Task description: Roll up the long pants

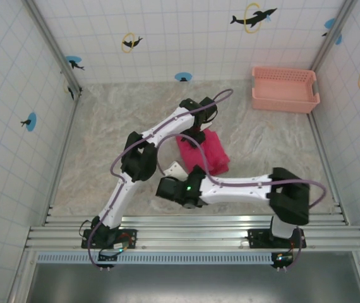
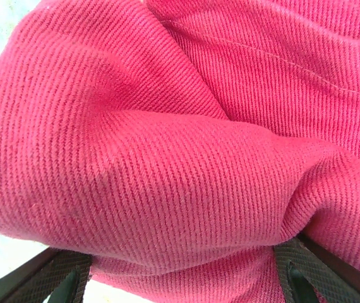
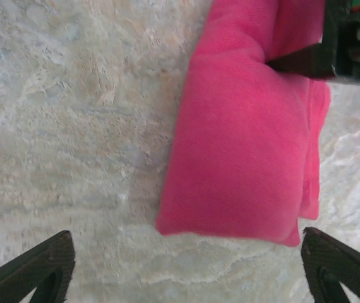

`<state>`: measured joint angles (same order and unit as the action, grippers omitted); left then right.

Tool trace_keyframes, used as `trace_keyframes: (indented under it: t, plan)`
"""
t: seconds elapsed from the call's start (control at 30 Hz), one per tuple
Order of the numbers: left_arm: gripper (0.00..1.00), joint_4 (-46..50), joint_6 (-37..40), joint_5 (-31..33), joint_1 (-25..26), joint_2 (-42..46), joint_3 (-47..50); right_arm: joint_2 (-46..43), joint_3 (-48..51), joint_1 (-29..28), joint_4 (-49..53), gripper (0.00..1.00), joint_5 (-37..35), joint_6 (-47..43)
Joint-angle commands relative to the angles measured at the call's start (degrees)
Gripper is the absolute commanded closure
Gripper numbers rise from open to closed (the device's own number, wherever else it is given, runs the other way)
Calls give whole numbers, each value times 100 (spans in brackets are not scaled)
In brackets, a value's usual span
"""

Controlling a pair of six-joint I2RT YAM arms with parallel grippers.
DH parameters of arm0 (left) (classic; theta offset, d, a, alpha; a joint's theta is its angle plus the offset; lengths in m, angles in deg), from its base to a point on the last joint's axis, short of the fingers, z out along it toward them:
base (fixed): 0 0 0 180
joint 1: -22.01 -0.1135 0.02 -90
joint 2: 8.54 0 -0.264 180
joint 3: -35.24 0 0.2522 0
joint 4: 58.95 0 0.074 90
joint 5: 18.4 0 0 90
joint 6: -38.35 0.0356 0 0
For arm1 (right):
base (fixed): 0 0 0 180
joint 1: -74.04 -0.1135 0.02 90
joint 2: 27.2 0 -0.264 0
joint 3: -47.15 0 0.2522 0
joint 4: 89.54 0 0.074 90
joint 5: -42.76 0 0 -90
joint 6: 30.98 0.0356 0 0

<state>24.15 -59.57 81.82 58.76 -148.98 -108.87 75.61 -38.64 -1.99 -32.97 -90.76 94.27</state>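
The long pants [image 1: 206, 151] lie mid-table as a compact magenta bundle. My left gripper [image 1: 197, 136] comes down on the bundle's far end. In the left wrist view the twill cloth [image 2: 167, 158] bulges between the two dark fingers [image 2: 303, 271], which press in on both sides, so the gripper [image 2: 183, 278] is shut on the thick bundle. My right gripper [image 1: 175, 170] hovers low at the bundle's near-left end. Its jaws [image 3: 189, 268] stand wide open over bare table, just short of the pants [image 3: 243, 139]. The left gripper [image 3: 350, 44] shows at the top right there.
A salmon-pink slotted basket [image 1: 284, 89] stands at the back right, near the wall. The marbled tabletop [image 1: 104, 139] is enclosed by tiled walls on three sides. Both arms cross the middle of the table, with their cables looping above.
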Motion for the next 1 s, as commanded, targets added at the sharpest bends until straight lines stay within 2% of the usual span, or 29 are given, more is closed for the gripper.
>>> trace_keyframes:
  t: [0.0,0.13,0.43,0.6,0.83,0.9,0.97]
  plan:
    - [23,114,28,-838,149,-806,364,784,-747,-91,758,2,-1173,258]
    - [23,148,27,-855,143,-793,406,1434,-1221,-3,1193,1,-1295,630]
    - [23,149,25,-925,143,-761,434,1987,-894,442,1313,2,-1456,1085]
    - [23,172,25,-943,145,-748,409,2124,-856,668,1349,2,-1783,1008]
    - [22,263,229,-926,137,-713,387,2200,-753,1072,1007,0,-1800,566]
    - [22,319,248,-880,130,-702,388,2164,-658,1210,840,7,-1713,429]
    - [22,379,258,-849,104,-670,397,2005,-412,1358,475,21,-1467,161]
